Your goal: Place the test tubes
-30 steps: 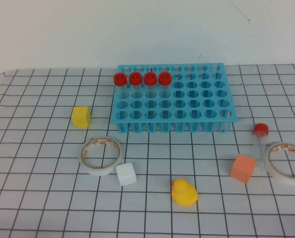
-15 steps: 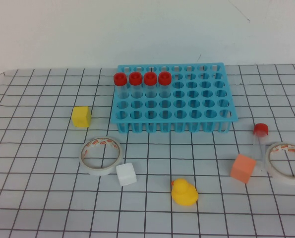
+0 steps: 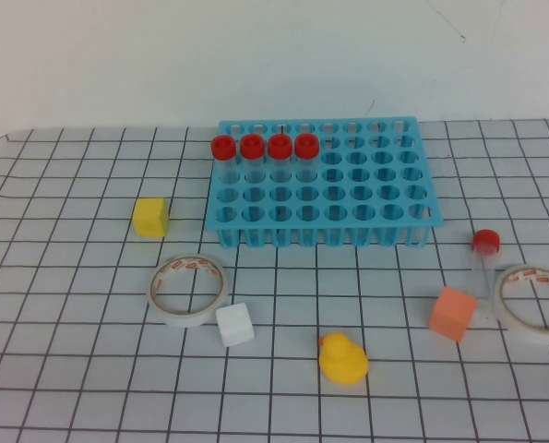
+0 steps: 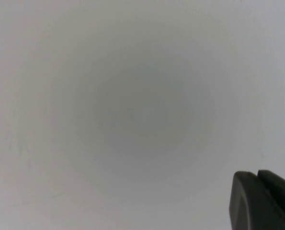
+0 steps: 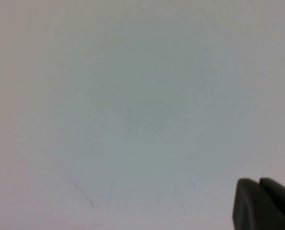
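- White wall [image 3: 256,55] behind; table [image 3: 71,369] covered in a white sheet with a black grid.
- Blue rack [image 3: 366,198] stands at the far centre of the table, long side across the scene.
- Row of four test tubes [image 3: 280,159] stands upright in the rack's left half, side by side, each with a red cap. Which row of holes they sit in cannot be told from the high view.
- The rack's remaining holes show no tubes.
- Fifth test tube [image 3: 482,268] lies flat on the table, right of the rack and nearer than it. Its red cap points to the far side, and its clear body runs toward the near side.
- Orange cube [image 3: 453,313] sits just beside the near end of that tube, on its left. Contact between them cannot be told.
- Second tape roll [image 3: 535,302] lies flat at the right edge, just right of the loose tube.
- Yellow cube [image 3: 150,217] is left of the rack, apart from it.
- Tape roll [image 3: 188,290] lies flat, nearer than the yellow cube, with the white cube [image 3: 234,325] just beside its near right rim.
- Yellow duck [image 3: 341,358] sits near centre, well apart from the rack.
- Left end effector [image 4: 257,178]: closed, gripping nothing. It faces a plain pale surface and does not appear in the high view.
- Right end effector [image 5: 258,184]: closed, gripping nothing, also facing a plain pale surface and outside the high view.
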